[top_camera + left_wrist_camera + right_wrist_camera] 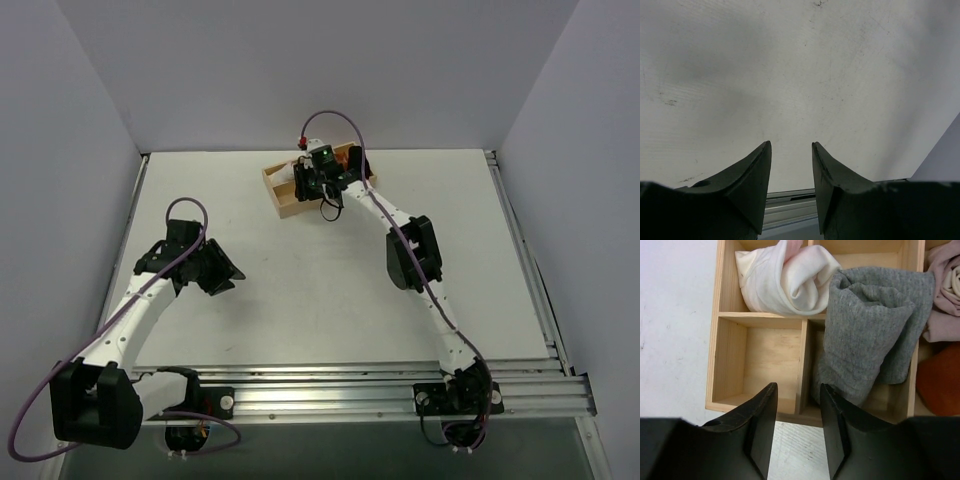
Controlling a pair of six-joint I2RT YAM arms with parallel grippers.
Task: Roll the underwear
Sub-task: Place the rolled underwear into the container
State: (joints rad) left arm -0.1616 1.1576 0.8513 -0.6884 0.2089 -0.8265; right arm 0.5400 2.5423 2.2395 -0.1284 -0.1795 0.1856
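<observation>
Our left arm (130,320): folded near its base, left gripper (790,145) narrowly parted. Our right arm (385,210): reaching far forward, right gripper (798,387) narrowly parted, pointing down.

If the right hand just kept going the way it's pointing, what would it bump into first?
Probably the wooden tray: the right hand aims at the divider between an empty compartment and the one holding the grey cloth roll. Depth is hard to judge.
</observation>
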